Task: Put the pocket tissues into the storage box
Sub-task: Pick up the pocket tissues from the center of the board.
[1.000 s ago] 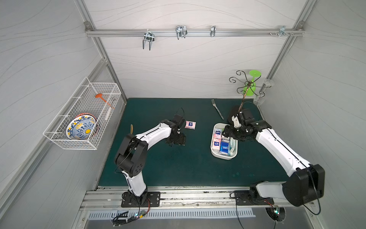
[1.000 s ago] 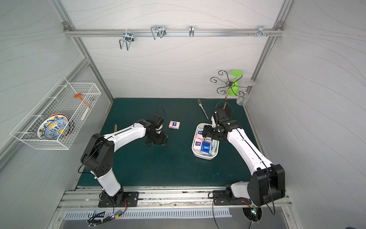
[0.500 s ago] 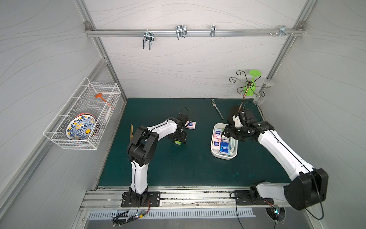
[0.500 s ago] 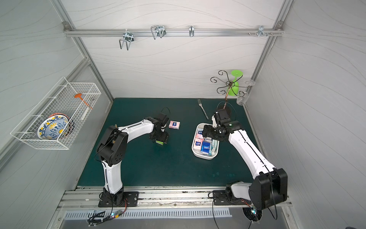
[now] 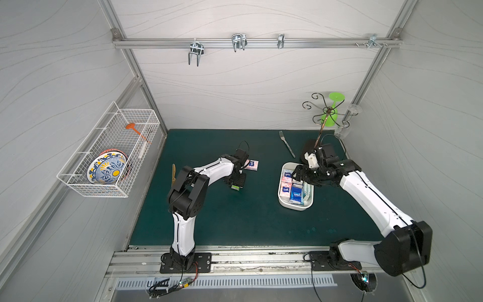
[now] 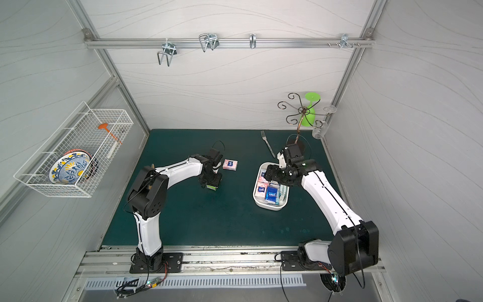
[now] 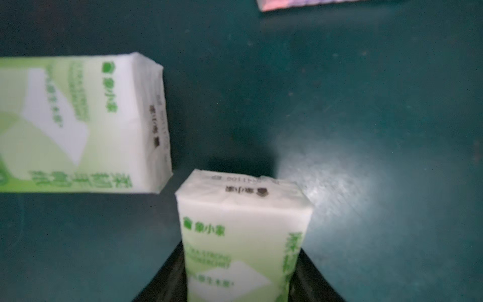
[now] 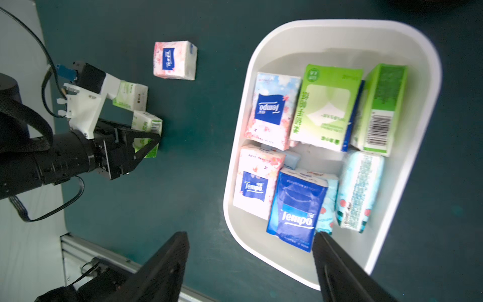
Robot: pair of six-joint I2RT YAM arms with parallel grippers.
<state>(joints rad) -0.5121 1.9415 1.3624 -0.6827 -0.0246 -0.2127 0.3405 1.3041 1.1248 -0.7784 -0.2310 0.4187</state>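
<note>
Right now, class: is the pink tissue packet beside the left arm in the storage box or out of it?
Out. The pink packet lies on the green mat, apart from the storage box.

In the left pincer (image 5: pixel 236 185) sits one packet (image 7: pixel 243 235), a second packet (image 7: pixel 78 123) beside it, perhaps touching; storage box (image 5: pixel 292 207) beneath right pincer (image 8: pixel 251 235).

Left hand (image 5: pixel 236 183): jaws, wide a second ago, now closed onto the green packet (image 7: pixel 243 230), pressing against its two sides. Left arm (image 5: pixel 188 193): elbow swung toward 3 o'clock over the same second; upper link now stands steeper over its base.
</note>
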